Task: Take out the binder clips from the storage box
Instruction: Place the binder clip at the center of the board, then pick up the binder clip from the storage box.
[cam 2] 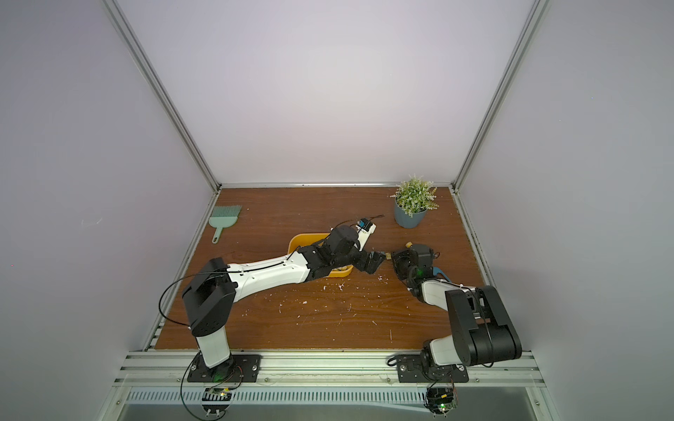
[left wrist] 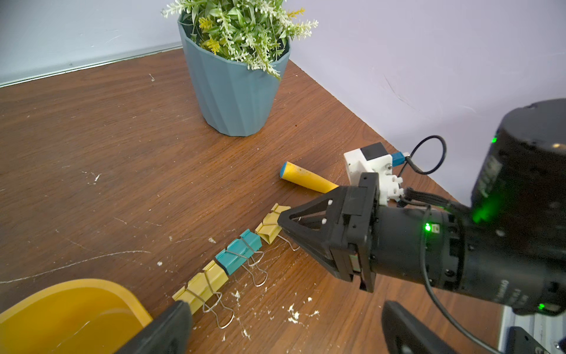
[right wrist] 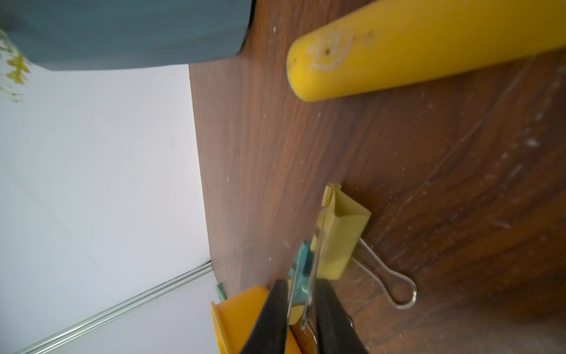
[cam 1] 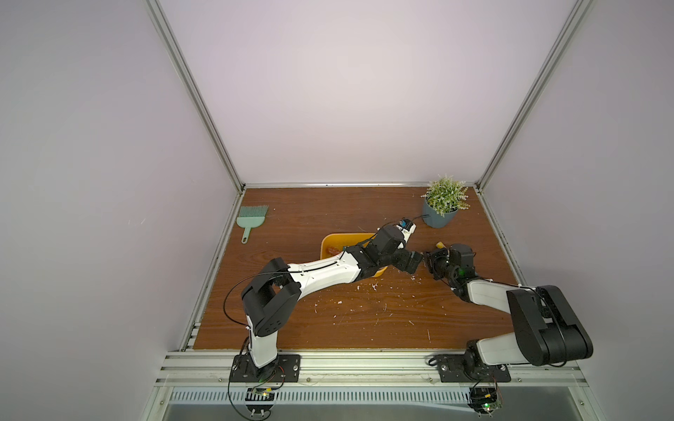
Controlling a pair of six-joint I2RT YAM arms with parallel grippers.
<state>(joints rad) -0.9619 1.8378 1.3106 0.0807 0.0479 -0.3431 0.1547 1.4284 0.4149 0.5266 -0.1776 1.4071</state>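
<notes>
step: judged as set-down of a clip at the end of the row already out of the box; unloading looked partly done
right gripper (right wrist: 301, 294): tips low at the table, jaws a narrow gap apart, wire handle of the end yellow clip (right wrist: 343, 236) running between them; pinched or freed, could not tell
left gripper (left wrist: 286, 306): stood wide apart, empty, low over the table just beside the box
storage box (cam 1: 330, 242): sat mid-table, a bit toward the far edge; mostly hidden under the left arm in both top views
binder clips out: 3 counted, lined up close end to end on the table between box and right edge: box-side yellow clip (left wrist: 202, 286), teal clip (left wrist: 239, 251), end yellow clip
binder clips in box: 1 pinkish clip (cam 1: 332, 250) made out, as far as could be told; rest hidden, count unknown
next move: probably called for right jaws fully clear of the wire, a straight lift so the row was not dragged, then a reach back into the box; arms sat close, so one at a time
other things: 1 plant pot (cam 1: 439, 215) at the far right corner, 1 brush (cam 1: 251, 222) by the left edge toward the far side, 1 yellow stick (left wrist: 306, 179) between pot and row, white specks over the near half
</notes>
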